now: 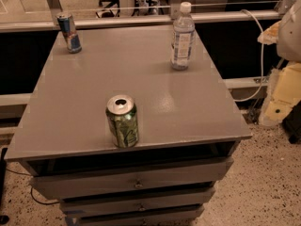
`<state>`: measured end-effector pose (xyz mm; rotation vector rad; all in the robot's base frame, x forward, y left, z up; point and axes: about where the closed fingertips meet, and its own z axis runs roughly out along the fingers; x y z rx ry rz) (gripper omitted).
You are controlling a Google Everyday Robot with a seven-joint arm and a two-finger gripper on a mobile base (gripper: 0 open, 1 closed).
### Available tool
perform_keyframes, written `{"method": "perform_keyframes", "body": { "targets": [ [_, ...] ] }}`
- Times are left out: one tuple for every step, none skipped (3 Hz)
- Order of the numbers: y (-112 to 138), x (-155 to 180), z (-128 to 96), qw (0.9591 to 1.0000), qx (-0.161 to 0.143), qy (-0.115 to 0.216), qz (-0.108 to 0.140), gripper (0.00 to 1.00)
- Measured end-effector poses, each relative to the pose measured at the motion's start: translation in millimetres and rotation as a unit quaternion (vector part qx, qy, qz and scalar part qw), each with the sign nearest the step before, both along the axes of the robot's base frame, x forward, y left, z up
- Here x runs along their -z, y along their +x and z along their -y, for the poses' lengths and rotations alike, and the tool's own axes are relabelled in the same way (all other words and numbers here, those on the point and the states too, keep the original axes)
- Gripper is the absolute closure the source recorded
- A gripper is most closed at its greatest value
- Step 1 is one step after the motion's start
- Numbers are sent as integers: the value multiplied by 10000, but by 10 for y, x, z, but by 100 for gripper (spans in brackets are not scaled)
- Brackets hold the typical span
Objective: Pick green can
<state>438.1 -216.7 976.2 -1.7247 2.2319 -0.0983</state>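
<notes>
Grey cabinet w/ a flat top and drawers below stands on a speckled floor, w/ a glass partition behind it. Green can is upright near the front edge, a bit left of centre, silver top w/ open tab hole facing up; blue can is at the back-left corner and bottle w/ white cap at back-right, both upright & well apart from it. Gripper hangs at the right edge of view, off the cabinet's right side, partly cut off, well apart from the green can; can't tell if it's open or closed.
</notes>
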Motion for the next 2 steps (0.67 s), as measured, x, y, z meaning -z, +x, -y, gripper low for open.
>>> {"method": "perform_keyframes", "body": {
  "targets": [
    [0,0,0,10000,0,0,0,0],
    [23,80,-103,9994,-95,328,1,0]
  ]
}}
